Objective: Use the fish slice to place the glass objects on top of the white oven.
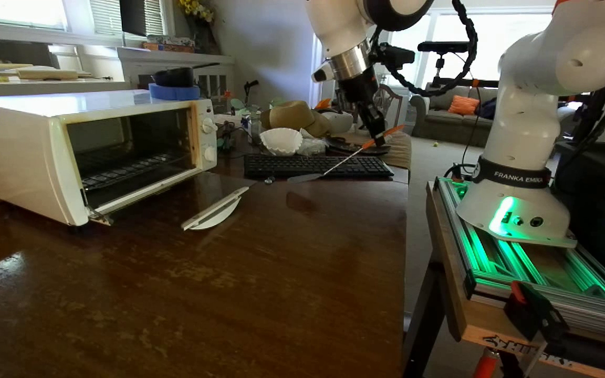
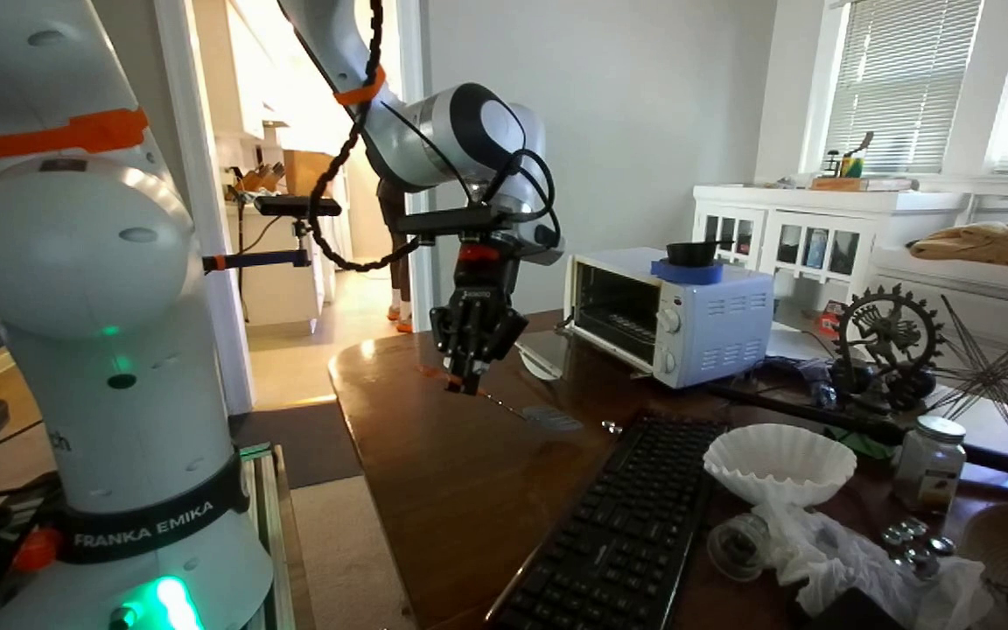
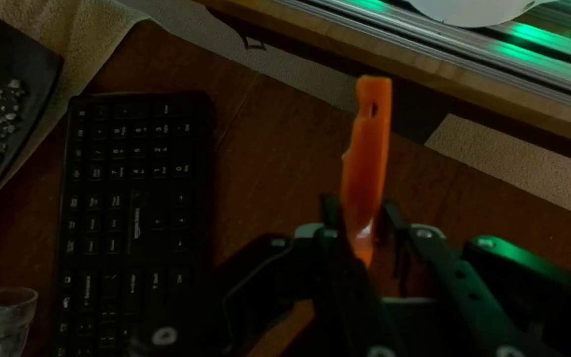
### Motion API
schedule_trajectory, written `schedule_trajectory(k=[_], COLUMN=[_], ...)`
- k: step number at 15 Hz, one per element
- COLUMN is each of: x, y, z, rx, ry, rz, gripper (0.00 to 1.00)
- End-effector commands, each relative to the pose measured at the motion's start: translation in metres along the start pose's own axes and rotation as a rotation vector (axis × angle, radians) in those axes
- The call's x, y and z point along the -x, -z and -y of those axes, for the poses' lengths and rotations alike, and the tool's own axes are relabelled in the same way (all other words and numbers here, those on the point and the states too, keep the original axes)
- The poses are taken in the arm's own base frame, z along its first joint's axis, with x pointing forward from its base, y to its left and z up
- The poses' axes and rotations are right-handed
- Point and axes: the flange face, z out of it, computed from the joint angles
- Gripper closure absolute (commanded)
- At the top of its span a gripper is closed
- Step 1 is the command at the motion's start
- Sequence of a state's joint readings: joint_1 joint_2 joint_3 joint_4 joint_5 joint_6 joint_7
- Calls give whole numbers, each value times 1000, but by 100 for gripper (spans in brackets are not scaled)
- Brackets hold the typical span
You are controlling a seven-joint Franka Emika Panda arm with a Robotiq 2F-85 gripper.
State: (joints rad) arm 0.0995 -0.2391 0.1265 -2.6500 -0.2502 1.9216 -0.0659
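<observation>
- One gripper (image 2: pixel 465 383), pinching the orange handle of the fish slice (image 3: pixel 371 144) firmly; orange sticks out both sides of the fingers, likely mid-handle for control, shaft left free.
- Slice slants down from the grip, thin shaft to flat blade (image 1: pixel 305 178), blade lowest. Probably angled so the edge can slip under small stuff. Touching the table (image 1: pixel 202 283) or just above: can't tell. No load visible on it.
- Glass objects (image 2: pixel 612 427): tiny shiny bits on the table, near the blade's end, just beside a corner of the keyboard (image 2: pixel 622 516). Too small to count. Blade points their way, so scooping looks like the step; keyboard could get in the way.
- White oven (image 2: pixel 723 337) well apart, across the table, door apparently folded down. Top is the goal, so slice will need levelling and lifting.
- Black pan (image 1: pixel 173 77) on blue ring (image 1: pixel 174 93), on oven top at the knob end; ring likely steadies it. Meant to catch the glass? Can't tell.
</observation>
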Motion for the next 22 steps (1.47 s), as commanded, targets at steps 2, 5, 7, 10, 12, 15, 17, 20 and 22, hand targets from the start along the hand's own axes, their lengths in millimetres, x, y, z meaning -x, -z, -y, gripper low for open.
schedule_trajectory(k=[2,5,7,10,12,15,17,20,22], x=[-21,-30,-33,-39,-41,-45,-48,-50,-51], y=[-1,-2,-4,-8,-9,-11,-13,-17,-22], z=[4,8,10,10,10,8,7,6,4], rx=[44,53,57,51,45,31,23,14,3], ry=[15,35,46,54,51,58,57,54,52], rz=[-62,-91,-105,-123,-136,-164,-177,-184,-185], gripper=[94,94,94,94,94,94,94,94,94])
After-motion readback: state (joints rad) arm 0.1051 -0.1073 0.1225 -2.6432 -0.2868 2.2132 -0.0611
